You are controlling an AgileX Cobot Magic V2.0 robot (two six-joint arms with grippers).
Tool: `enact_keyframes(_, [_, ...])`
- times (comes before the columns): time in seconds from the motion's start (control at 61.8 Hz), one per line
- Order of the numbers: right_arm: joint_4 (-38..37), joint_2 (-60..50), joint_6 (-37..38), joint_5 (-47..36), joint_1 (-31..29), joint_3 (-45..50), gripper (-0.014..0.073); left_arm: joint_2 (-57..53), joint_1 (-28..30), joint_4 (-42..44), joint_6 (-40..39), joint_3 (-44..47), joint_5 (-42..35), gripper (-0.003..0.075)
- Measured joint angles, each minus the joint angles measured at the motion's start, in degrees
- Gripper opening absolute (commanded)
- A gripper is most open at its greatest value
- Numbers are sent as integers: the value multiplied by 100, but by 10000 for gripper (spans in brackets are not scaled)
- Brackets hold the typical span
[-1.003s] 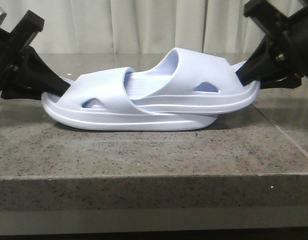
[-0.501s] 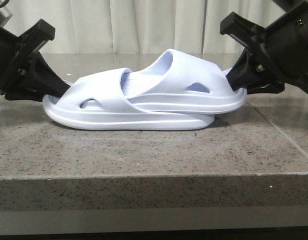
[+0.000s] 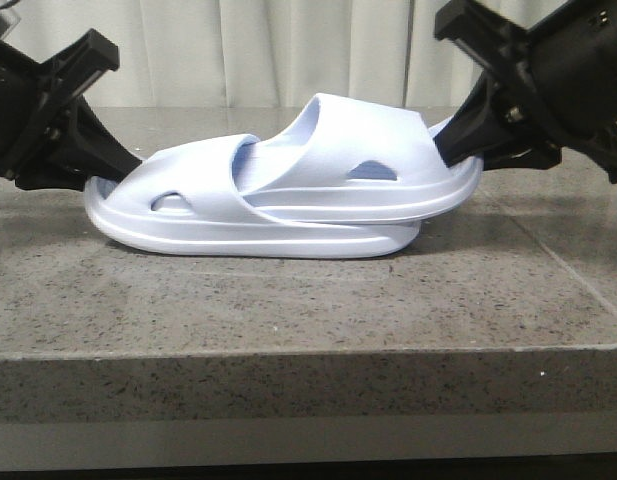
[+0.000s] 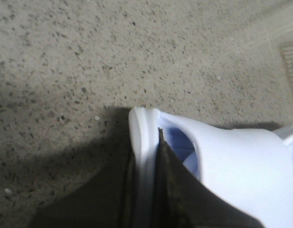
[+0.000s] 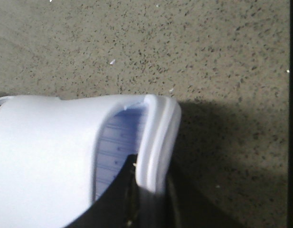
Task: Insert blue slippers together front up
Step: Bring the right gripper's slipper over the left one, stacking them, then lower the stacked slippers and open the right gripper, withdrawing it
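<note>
Two pale lavender-blue slippers lie nested on the stone table (image 3: pixel 288 310). The lower slipper (image 3: pixel 288 238) rests flat. The heel of the upper slipper (image 3: pixel 373 140) is pushed in under the lower one's strap (image 3: pixel 203 175), and its toe end is raised at the right. My left gripper (image 3: pixel 116 170) is shut on the lower slipper's toe rim; the left wrist view shows its fingers (image 4: pixel 172 180) clamping the sole edge (image 4: pixel 142 137). My right gripper (image 3: pixel 456 150) is shut on the upper slipper's toe rim (image 5: pixel 158 137), one finger (image 5: pixel 122 190) on the ridged footbed.
The table's front edge (image 3: pixel 308 350) runs across the view below the slippers. A seam (image 3: pixel 563 265) crosses the tabletop at the right. A pale curtain (image 3: pixel 268 50) hangs behind. Speckled tabletop (image 4: pixel 89 57) surrounds the slippers in both wrist views.
My right gripper has moved left and up, pushing the upper slipper further under the lower slipper's strap and tilting its toe end up. The left gripper has shifted slightly, still holding.
</note>
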Motion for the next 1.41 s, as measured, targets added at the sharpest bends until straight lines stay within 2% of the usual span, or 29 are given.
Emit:
enact_keyframes(0.178, [16, 25, 0, -126, 46, 0, -62, -23, -32, -22, 9, 0, -85, -20])
enact_keyframes(0.259, [26, 25, 0, -139, 46, 0, -32, -23, -32, -42, 22, 0, -85, -20])
enact_keyframes(0.324, [15, 25, 0, -139, 46, 0, 37, -23, -32, -61, 22, 0, -85, -20])
enact_keyframes(0.421, [-82, 25, 0, -53, -12, -9, 206, -23, -32, -73, 22, 0, -75, -20])
enact_keyframes(0.55, [-250, -75, -11, 517, -254, -44, 409, -23, -36, -203, 22, 0, 53, -20])
enact_keyframes(0.679, [-603, -309, -43, 1236, -694, -42, 520, -23, -106, -340, 22, 0, 284, -20])
enact_keyframes(0.841, [-1176, -706, -50, 1835, -1487, -42, 529, -23, -206, -514, 11, 0, 586, -20])
enact_keyframes(1.084, [-1743, -1273, -57, 2553, -2927, -42, 529, -23, -241, -756, 11, 0, 491, -20])
enact_keyframes(1.181, [-1768, -1343, -57, 2726, -3171, -42, 529, -23, -241, -921, 11, 0, 357, -20])
enact_keyframes(1.407, [-1788, -1343, -57, 2875, -3225, -9, 529, -23, -241, -1134, 11, 0, -30, -20])
